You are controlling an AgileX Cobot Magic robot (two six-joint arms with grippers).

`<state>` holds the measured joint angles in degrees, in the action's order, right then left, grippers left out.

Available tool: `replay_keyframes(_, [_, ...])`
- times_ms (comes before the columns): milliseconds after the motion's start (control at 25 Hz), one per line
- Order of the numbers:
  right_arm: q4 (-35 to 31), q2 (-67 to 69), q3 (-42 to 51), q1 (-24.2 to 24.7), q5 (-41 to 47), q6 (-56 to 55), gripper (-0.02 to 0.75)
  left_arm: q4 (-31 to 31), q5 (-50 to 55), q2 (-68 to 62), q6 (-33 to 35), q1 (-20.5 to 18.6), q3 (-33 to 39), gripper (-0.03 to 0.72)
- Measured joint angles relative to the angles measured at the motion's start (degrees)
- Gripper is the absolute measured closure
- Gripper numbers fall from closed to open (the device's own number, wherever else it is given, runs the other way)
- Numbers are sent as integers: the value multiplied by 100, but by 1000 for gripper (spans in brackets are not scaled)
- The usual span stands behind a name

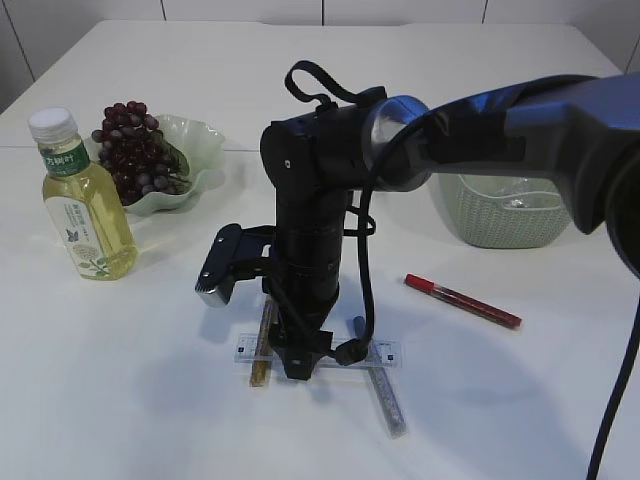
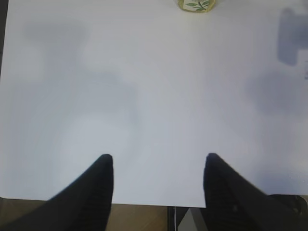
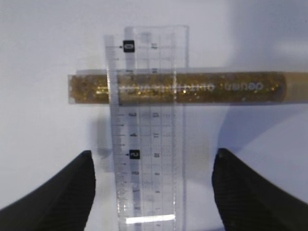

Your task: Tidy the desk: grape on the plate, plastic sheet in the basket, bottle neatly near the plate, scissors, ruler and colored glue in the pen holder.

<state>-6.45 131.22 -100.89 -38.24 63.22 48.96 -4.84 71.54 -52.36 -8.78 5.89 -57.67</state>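
Right wrist view: ruler [image 3: 149, 130] between pincer [image 3: 153, 192] fingers.

Gold-glitter glue [image 3: 178, 87], clear ruler [image 3: 149, 144], red pen [image 1: 462, 300], purple grapes [image 1: 135, 150].

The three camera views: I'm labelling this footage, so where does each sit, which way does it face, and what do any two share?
Exterior view: raised at the table's front, slanting down over the bottle, grapes and basket; the right arm fills the middle.
Left wrist view: on the left arm, facing bare table; open left gripper at bottom.
Right wrist view: straight down on the clear ruler lying over the gold glitter glue; open right gripper astride.
Shared: ruler and glue show in the exterior and right wrist views; the bottle's base in the left wrist view.
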Motion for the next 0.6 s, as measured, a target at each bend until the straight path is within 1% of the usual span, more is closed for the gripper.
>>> replay_keyframes(280, [-12,0,0,0,0,0,154,0,0,0,0,0,0,253])
replay_keyframes(360, [-23,0,0,0,0,0,165,0,0,0,0,0,0,253])
replay_keyframes(480, [-23,0,0,0,0,0,231,0,0,0,0,0,0,253])
replay_keyframes(600, [-35,0,0,0,0,0,315,0,0,0,0,0,0,253])
